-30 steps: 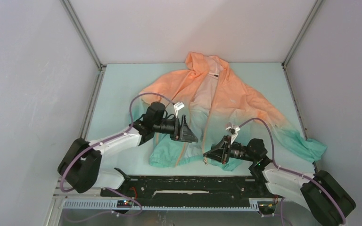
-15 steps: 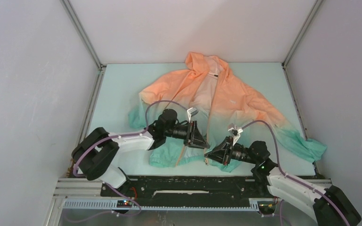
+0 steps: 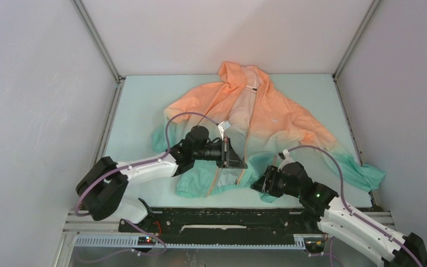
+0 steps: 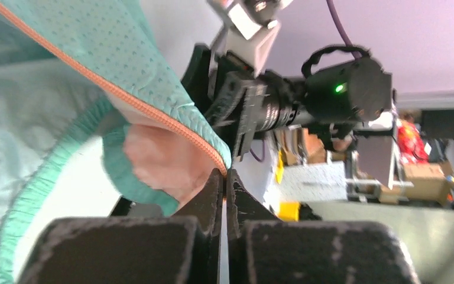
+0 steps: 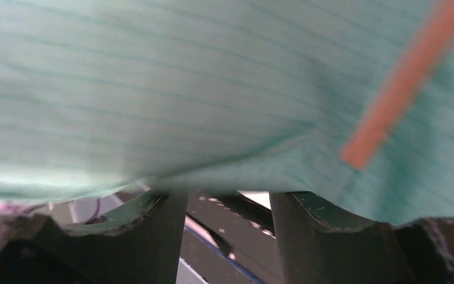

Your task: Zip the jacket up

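Note:
The jacket (image 3: 267, 119) lies open on the table, peach at the hood and teal at the hem. My left gripper (image 3: 238, 162) is at the edge of its right front panel near the hem. In the left wrist view it (image 4: 224, 173) is shut on the orange zipper edge (image 4: 153, 112), lifting the teal fabric (image 4: 65, 89). My right gripper (image 3: 259, 183) sits at the hem of the right front panel. In the right wrist view it (image 5: 227, 201) is open, with teal fabric (image 5: 183, 89) draped over its fingertips and an orange zipper strip (image 5: 402, 77) at the upper right.
The pale green table (image 3: 139, 105) is boxed in by grey walls at left, right and back. A black rail (image 3: 222, 214) runs along the near edge. The right arm's wrist (image 4: 331, 94) shows close ahead in the left wrist view.
My left gripper has moved right, toward the jacket's centre opening. My right gripper has pulled back to the right along the hem, and its arm has swung lower.

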Tool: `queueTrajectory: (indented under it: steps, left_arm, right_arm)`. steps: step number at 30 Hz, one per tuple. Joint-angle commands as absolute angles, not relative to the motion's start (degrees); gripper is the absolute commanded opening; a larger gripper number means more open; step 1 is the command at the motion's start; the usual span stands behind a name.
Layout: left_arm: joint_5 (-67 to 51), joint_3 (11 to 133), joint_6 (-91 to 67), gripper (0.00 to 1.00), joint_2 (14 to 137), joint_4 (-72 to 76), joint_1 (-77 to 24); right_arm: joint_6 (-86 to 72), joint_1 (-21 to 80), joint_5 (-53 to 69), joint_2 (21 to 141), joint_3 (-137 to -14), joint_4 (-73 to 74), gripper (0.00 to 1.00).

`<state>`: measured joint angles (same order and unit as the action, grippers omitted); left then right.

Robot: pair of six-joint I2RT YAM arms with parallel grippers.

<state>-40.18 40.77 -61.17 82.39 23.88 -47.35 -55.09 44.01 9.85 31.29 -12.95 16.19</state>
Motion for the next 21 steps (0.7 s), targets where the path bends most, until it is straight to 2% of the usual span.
queueTrajectory:
  steps: [1,5,9,15,17,18,19,21]
  left_arm:
    - [-27.98,44.71,-52.16,0.0,78.27,13.56,-47.57]
    - [-23.69,45.97,-50.05,0.0,80.0,9.92,-47.57]
    - [-23.74,46.91,-51.73,0.0,83.5,11.34,-47.69]
    - [-21.78,45.79,-54.21,0.0,82.15,11.69,-47.71]
    - [-21.66,44.91,-56.54,0.0,81.26,13.11,-47.89]
    - [-22.14,44.3,-57.91,0.0,81.07,14.7,-48.06]
    - [-22.87,43.81,-59.24,0.0,81.16,16.36,-48.2]
    - [-23.77,43.16,-61.98,0.0,81.29,19.87,-48.46]
  right_arm:
    - [-66.85,43.46,1.49,35.05,-11.95,30.99,0.55]
    - [-68.45,37.55,-2.36,40.04,-9.98,29.32,0.51]
    - [-69.33,31.43,1.73,41.48,-8.28,26.27,0.35]
    - [-71.37,29.5,2.2,36.69,-9.26,31.2,0.33]
    - [-67.22,29.38,-2.57,31.02,-13.87,38.27,0.38]
    - [-63.95,29.44,-4.09,27.75,-15.13,40.54,0.47]
    - [-58.08,29.49,-2.47,24.33,-16.22,39.16,0.55]
    - [-50.02,29.56,8.49,16.03,-15.47,35.79,0.61]
